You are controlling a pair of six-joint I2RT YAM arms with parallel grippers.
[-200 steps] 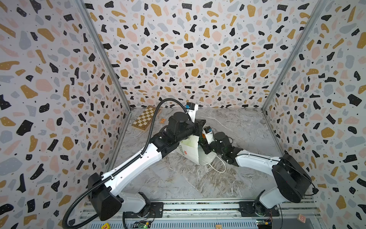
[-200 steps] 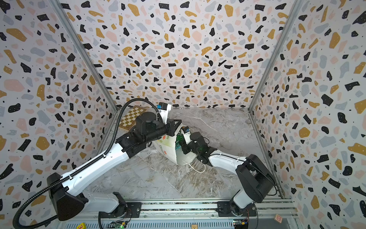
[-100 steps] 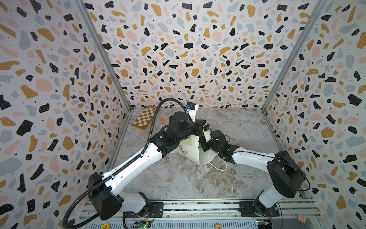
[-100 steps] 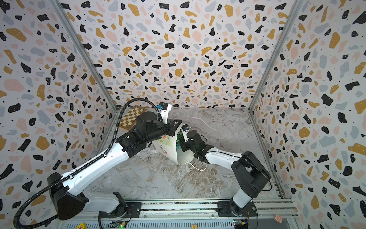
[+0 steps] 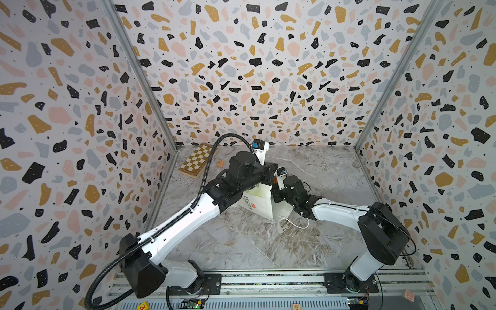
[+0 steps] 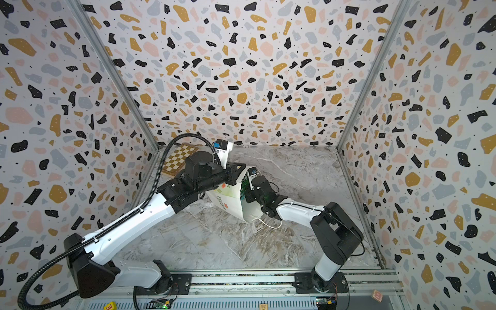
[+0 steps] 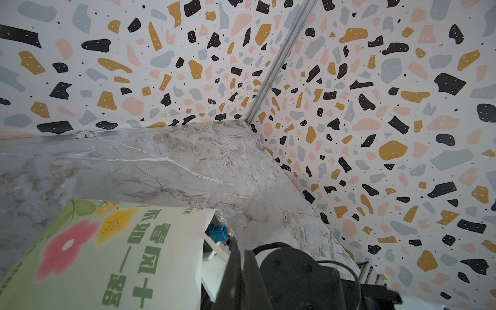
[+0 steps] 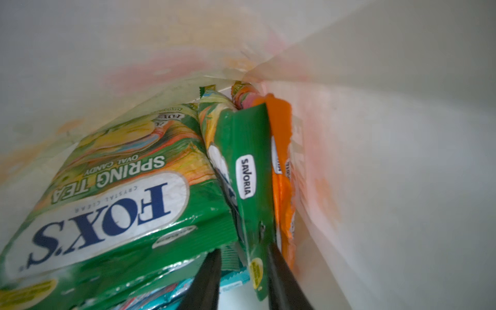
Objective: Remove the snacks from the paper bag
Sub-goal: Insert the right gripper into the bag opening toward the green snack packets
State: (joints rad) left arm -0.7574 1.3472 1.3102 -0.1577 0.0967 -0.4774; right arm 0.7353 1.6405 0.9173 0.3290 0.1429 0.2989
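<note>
Snacks (image 8: 112, 193) — glossy green packets inside paper bag (image 8: 389, 161); right gripper (image 8: 243, 248) spread, left gripper (image 7: 243, 252) closed

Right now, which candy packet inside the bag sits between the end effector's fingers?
The green SAVORIA packet standing on edge, its rim between the right end effector's fingers. The Spring Tea packet lies flat beside them; the orange packet is beyond them.

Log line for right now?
left gripper: shut on paper bag rim | right gripper: open in bag, straddling green packet | snacks: none out
</note>
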